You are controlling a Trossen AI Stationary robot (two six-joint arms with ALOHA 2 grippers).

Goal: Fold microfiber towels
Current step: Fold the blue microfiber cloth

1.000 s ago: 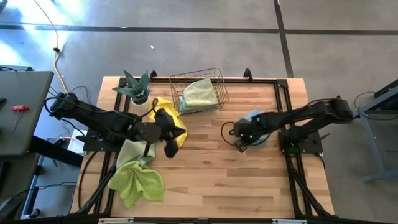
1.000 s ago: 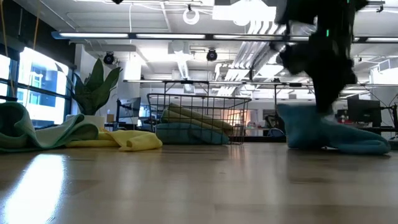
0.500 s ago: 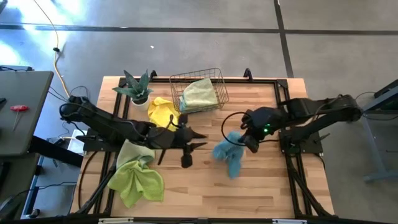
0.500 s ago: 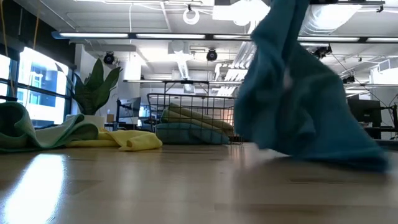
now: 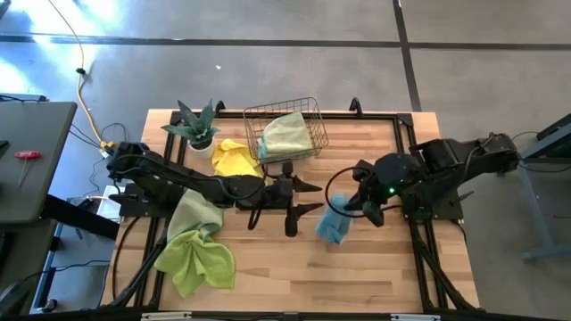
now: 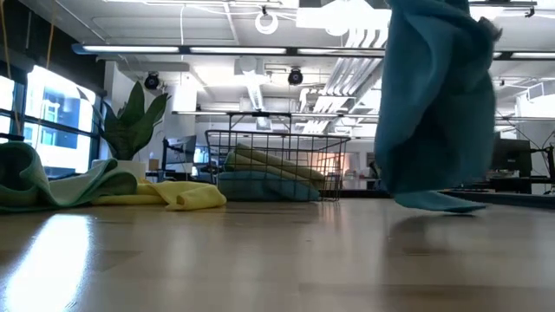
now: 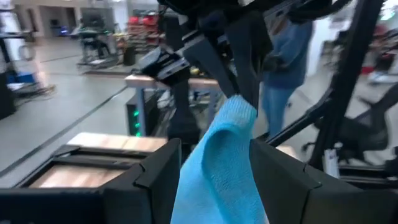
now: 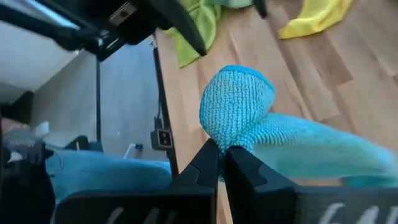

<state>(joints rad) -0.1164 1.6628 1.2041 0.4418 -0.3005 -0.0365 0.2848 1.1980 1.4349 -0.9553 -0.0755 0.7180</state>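
A light blue towel [image 5: 334, 225] hangs in the air at mid-table, with my right gripper [image 5: 351, 207] shut on its top. My left gripper [image 5: 314, 198] reaches in from the table's left, open, its fingertips close by the hanging towel [image 7: 217, 174]. A yellow towel [image 5: 233, 160] lies crumpled beside the plant. A lime green towel [image 5: 197, 260] and a pale sage one [image 5: 198, 214] lie heaped at the near left. Another sage towel [image 5: 287, 134] rests in the wire basket [image 5: 314, 120]. My right gripper pinches a bunched fold at the blue towel's top [image 8: 235, 109] between its two shut fingers [image 8: 208, 163]. The fingers slant down from the table's right. The towel hangs slack below them, its lower end [image 6: 438, 202] just above the tabletop. My left gripper: whether its fingers touch the towel, I cannot tell.
A potted spiky plant [image 5: 197, 125] stands at the far left corner. The basket sits at the far middle. Bare wood [image 5: 294, 276] lies along the near edge. A person in blue [image 7: 292, 56] stands beyond the table's right side.
My right gripper has risen with the blue towel, which has come off the table and now hangs toward the near side. My left gripper has left the yellow towel, gone toward the table's right up to the blue towel, and opened.
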